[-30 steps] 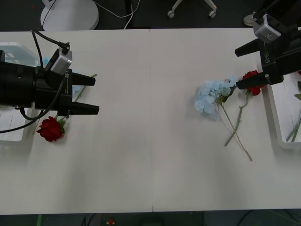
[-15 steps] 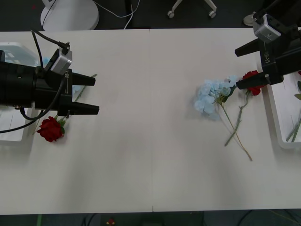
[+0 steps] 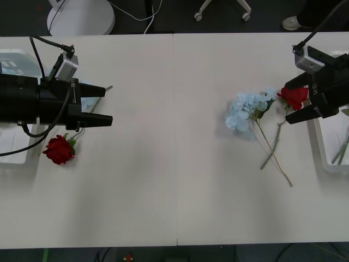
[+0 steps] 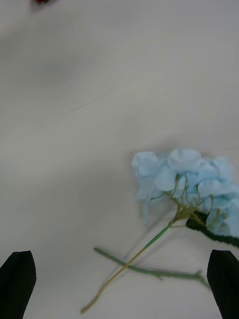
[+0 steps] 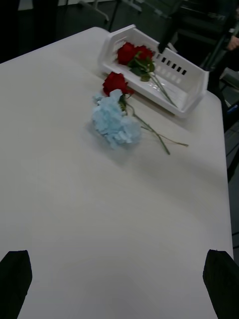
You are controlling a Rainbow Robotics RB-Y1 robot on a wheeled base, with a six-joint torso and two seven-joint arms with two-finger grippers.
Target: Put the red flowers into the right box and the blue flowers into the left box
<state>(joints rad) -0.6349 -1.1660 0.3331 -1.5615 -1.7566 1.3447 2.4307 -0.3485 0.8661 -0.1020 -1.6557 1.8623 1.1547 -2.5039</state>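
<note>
One of the red flowers [image 3: 294,97] lies by the right box [image 3: 325,165], its head between the open fingers of my right gripper [image 3: 288,103] in the front view; I cannot tell whether they touch. A blue flower [image 3: 245,112] lies just left of it, its stem crossing the rose's stem [image 4: 149,271]. The right wrist view has this blue flower [image 4: 191,184] ahead of the right gripper [image 4: 119,291]. Another red flower [image 3: 58,150] lies at the far left, below my open, empty left gripper [image 3: 108,105]. Two roses [image 5: 132,52] lie in the right box [image 5: 194,94]. The left box [image 3: 13,57] sits behind the left arm.
A thin stem [image 3: 103,89] pokes out from under the left arm. Crossed stems [image 3: 275,155] stretch from the blue flower toward the table's front. Chair and stand bases [image 3: 82,16] are on the floor beyond the far edge.
My right gripper has moved toward the table's front and slightly right, so its fingers now flank the rose head. The left arm shifted a little to the left.
</note>
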